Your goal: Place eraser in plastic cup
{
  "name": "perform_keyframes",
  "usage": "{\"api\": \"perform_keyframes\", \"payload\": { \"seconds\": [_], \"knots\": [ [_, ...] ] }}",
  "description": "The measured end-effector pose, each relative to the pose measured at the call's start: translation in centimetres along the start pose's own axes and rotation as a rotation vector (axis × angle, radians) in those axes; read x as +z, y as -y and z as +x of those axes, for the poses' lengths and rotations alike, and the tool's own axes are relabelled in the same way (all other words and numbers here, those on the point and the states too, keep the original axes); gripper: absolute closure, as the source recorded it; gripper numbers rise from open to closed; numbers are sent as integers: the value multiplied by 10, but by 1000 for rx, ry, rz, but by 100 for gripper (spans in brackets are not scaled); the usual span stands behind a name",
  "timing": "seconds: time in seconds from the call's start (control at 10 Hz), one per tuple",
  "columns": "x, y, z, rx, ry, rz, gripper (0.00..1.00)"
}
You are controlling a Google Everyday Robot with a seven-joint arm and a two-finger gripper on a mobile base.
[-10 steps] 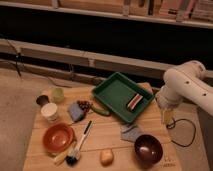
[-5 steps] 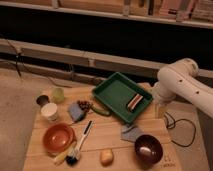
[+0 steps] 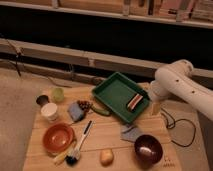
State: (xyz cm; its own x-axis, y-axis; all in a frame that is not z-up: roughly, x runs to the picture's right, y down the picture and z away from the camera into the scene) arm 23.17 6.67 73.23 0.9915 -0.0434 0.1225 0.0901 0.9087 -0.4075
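The eraser [image 3: 134,100], a small bar with red, whitish and dark stripes, lies in the right part of the green tray [image 3: 112,90] at the back of the wooden table. A pale green plastic cup [image 3: 58,94] stands at the table's far left, well away from the tray. My gripper [image 3: 154,108] hangs from the white arm [image 3: 175,82] just past the tray's right edge, a little right of the eraser and apart from it. It holds nothing that I can see.
Left of the tray are a dark small cup [image 3: 42,100], a white cup [image 3: 49,111], a blue-grey block [image 3: 76,111] and an orange bowl [image 3: 58,137]. A brush [image 3: 80,144], a potato [image 3: 106,156], a grey-blue cloth [image 3: 131,132] and a dark red bowl [image 3: 148,147] lie in front. A cable [image 3: 176,125] trails at the right.
The arm has shifted a little to the left, bringing the gripper closer to the tray's right edge. The things on the table have not moved.
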Motion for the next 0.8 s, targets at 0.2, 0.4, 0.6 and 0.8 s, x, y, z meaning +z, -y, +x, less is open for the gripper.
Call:
{"api": "perform_keyframes", "payload": {
  "seconds": [0.2, 0.4, 0.6, 0.8],
  "knots": [
    [10, -1, 1, -14, 18, 8, 20],
    [31, -4, 6, -47, 34, 12, 20],
    [40, 8, -13, -109, 47, 16, 20],
    [43, 16, -26, -159, 55, 18, 20]
  ]
}}
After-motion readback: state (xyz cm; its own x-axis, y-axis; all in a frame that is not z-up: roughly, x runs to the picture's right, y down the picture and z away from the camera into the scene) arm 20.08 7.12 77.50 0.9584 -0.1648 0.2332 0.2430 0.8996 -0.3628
